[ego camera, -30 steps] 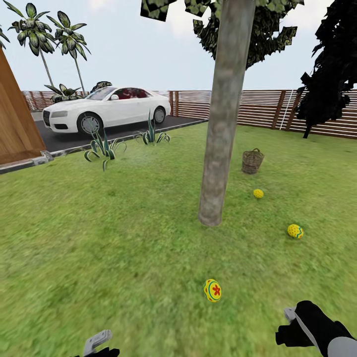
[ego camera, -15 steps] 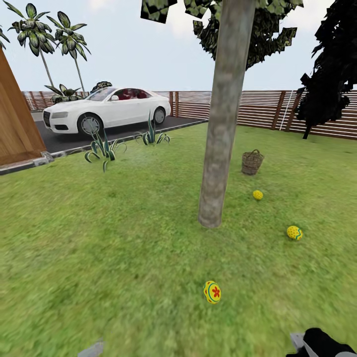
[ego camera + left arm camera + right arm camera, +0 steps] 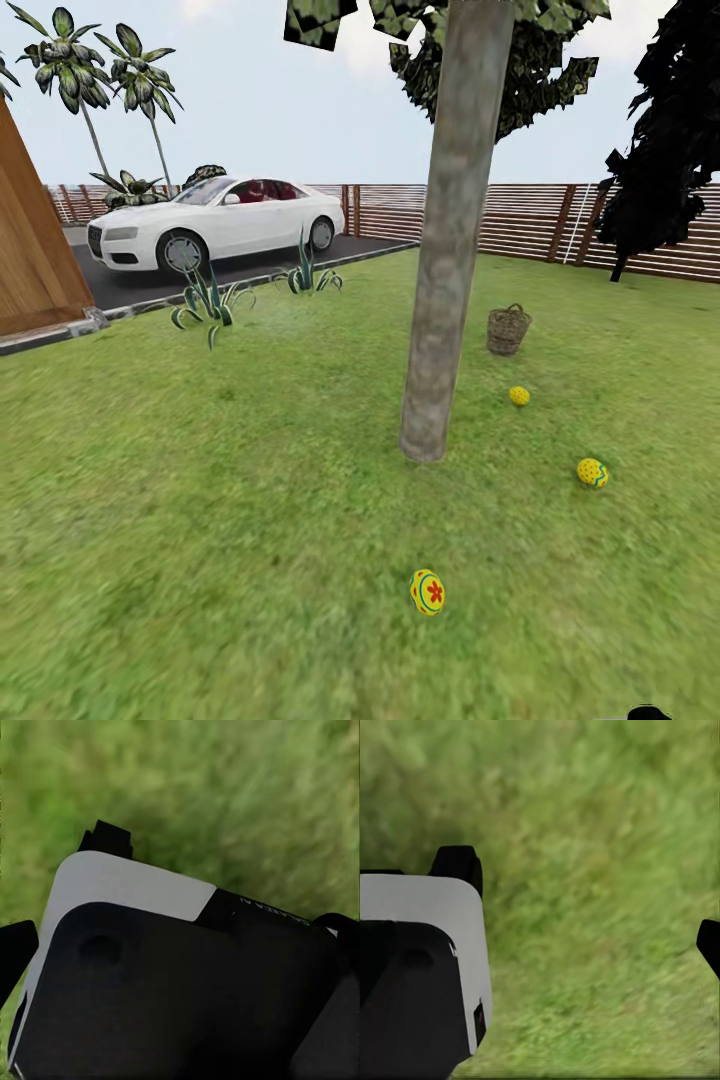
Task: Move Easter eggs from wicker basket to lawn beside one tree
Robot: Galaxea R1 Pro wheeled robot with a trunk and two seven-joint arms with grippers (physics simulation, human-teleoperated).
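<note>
Wide mottled lawn [image 3: 200,520], three Easter eggs [image 3: 428,592] scattered on it around the tree [image 3: 440,300] base, wicker basket [image 3: 508,330] standing farther back, spiky plants [image 3: 208,300] along the edge.

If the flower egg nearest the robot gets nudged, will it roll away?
Probably a little: the flower egg is rounded and lies loose on the lawn. The grass looks flat, so it likely wobbles and stops. Its smooth painted shell may be slippery.

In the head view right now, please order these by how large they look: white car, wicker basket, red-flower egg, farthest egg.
1. white car
2. wicker basket
3. red-flower egg, nearly basket-sized only through nearness
4. farthest egg
</note>
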